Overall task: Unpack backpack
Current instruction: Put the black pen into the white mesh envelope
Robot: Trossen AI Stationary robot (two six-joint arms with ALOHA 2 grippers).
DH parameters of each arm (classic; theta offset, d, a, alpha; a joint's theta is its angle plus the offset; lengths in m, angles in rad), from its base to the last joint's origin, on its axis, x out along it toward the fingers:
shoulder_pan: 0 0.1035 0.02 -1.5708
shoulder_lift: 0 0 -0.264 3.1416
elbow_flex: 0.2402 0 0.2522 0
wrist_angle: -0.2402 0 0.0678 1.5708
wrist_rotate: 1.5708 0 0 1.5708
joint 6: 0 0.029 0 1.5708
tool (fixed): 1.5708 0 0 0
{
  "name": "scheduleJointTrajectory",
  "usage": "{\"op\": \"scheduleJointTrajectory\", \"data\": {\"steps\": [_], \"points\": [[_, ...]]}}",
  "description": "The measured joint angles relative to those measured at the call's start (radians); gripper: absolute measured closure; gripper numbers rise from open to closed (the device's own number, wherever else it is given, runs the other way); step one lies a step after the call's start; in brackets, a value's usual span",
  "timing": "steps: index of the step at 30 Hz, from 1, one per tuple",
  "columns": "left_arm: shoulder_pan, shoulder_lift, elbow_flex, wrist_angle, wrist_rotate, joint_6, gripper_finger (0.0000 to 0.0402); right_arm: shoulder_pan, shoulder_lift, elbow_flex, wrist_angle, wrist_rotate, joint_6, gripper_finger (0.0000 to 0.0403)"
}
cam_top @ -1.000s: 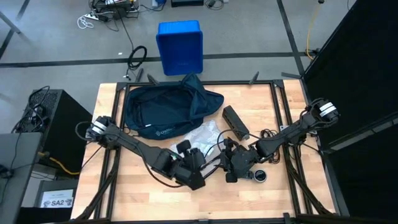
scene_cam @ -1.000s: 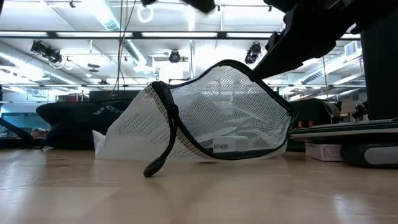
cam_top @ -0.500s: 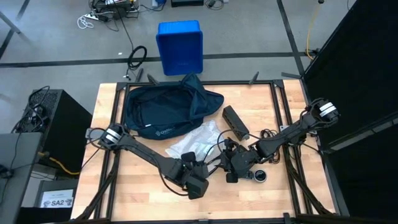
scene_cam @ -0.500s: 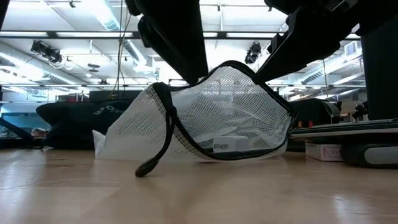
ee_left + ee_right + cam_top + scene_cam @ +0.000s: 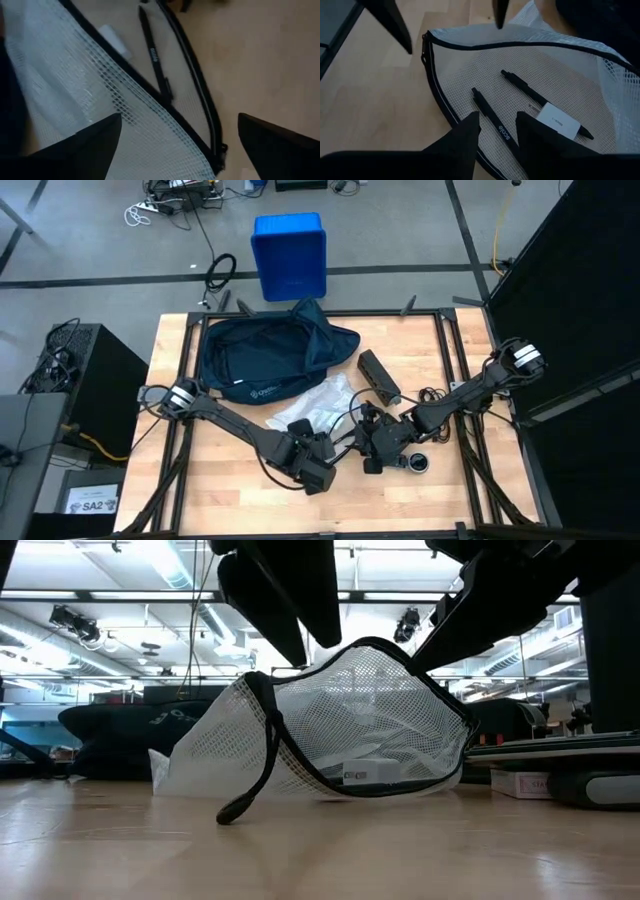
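Note:
The dark navy backpack (image 5: pixel 262 360) lies at the table's far left, flat on its side. In front of it stands a white mesh pouch (image 5: pixel 350 730) with a black zip rim, and two black pens (image 5: pixel 495 120) and a white card (image 5: pixel 559 121) lie inside it. My right gripper (image 5: pixel 497 147) is part open at the pouch. My left gripper (image 5: pixel 175 150) is open just above the pouch's near rim, one finger on either side of the zip edge (image 5: pixel 200 125). A black pull strap (image 5: pixel 262 765) hangs from the rim, its end on the table. My right gripper has its two fingers apart at the pouch's black zip rim (image 5: pixel 487 162), slanting down from the table's right side. My own fingers hide the exact spot. The rim stands up, so the mouth gapes, while the pouch's bottom rests on the table.
A black box (image 5: pixel 378 375) lies behind my right gripper, and a small round object (image 5: pixel 418 463) sits near the front. Black cables (image 5: pixel 435 395) trail at the right. A bright blue bin (image 5: pixel 290 255) stands on the floor beyond the far edge.
My left gripper has come down toward the pouch's rim, tipping further downward, and has opened. The free end of the pull strap has slid a little along the table. My right gripper has kept still, part open at the pouch.

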State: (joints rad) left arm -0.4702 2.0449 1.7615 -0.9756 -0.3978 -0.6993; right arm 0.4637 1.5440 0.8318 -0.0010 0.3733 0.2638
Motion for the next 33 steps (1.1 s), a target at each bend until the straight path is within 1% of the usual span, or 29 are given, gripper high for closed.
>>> {"op": "scheduleJointTrajectory", "data": {"steps": [6, 9, 11, 16, 19, 25, 33], "points": [[0.007, 0.050, 0.000, -0.039, -0.001, -0.012, 0.0047, -0.001, 0.000, 0.000, 0.003, 0.000, -0.003, 0.0299], [0.014, 0.072, 0.000, -0.090, -0.004, -0.025, 0.0048, -0.001, 0.000, 0.000, 0.004, 0.000, -0.003, 0.0300], [0.019, 0.075, 0.000, -0.146, -0.013, -0.065, 0.0048, -0.001, 0.000, 0.000, 0.005, 0.000, -0.002, 0.0300], [0.039, 0.075, 0.009, -0.350, -0.048, -0.190, 0.0048, -0.001, 0.000, 0.000, 0.007, 0.001, -0.002, 0.0300], [0.042, 0.075, 0.035, -0.441, -0.079, -0.227, 0.0048, -0.003, 0.000, 0.000, 0.007, 0.002, -0.003, 0.0300], [0.040, 0.075, 0.071, -0.476, -0.177, -0.224, 0.0048, -0.004, 0.000, 0.000, 0.007, 0.002, -0.003, 0.0301], [0.041, 0.074, 0.065, -0.496, -0.260, -0.242, 0.0049, -0.004, 0.000, 0.000, 0.006, 0.002, -0.002, 0.0302]]}}
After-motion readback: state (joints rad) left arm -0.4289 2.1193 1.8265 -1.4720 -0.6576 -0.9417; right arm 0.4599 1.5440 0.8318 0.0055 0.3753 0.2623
